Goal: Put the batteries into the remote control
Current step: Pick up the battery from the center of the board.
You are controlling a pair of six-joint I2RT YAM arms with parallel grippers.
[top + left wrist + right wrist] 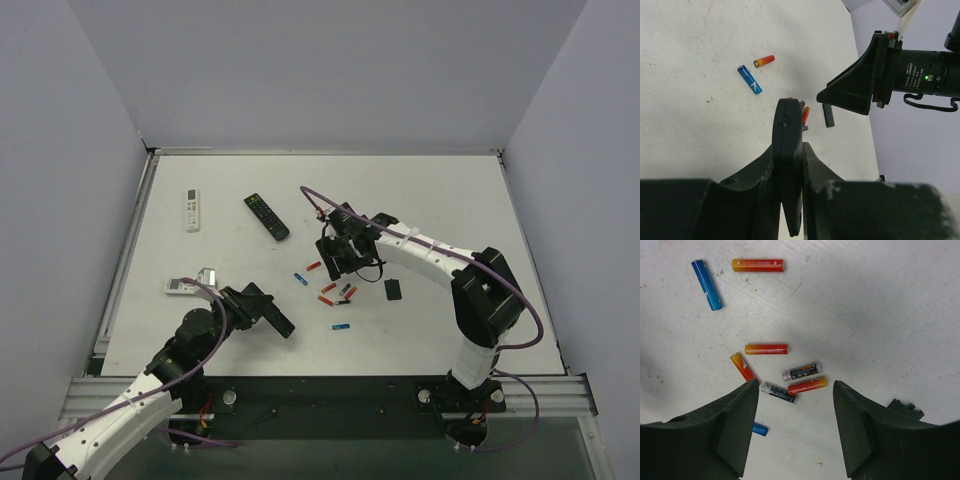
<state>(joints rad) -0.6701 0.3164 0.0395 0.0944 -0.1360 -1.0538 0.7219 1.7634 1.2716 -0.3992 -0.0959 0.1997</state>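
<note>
My left gripper (258, 306) is shut on the slim black remote control (281, 323) and holds it above the table's front left. In the left wrist view the remote (787, 125) stands edge-on between the fingers of that gripper (789, 152). My right gripper (345, 262) hangs open over the loose batteries (328, 293). In the right wrist view the open gripper (796, 390) frames a red-orange battery (808, 385) and two dark ones (779, 392). The small black back cover (393, 289) lies to the right of the batteries.
A black remote with coloured buttons (266, 216) lies at the back centre. White remotes lie at the back left (192, 210) and at the left (186, 285). More batteries lie apart: a blue one (707, 284), a red-orange one (758, 265), another blue one (341, 327).
</note>
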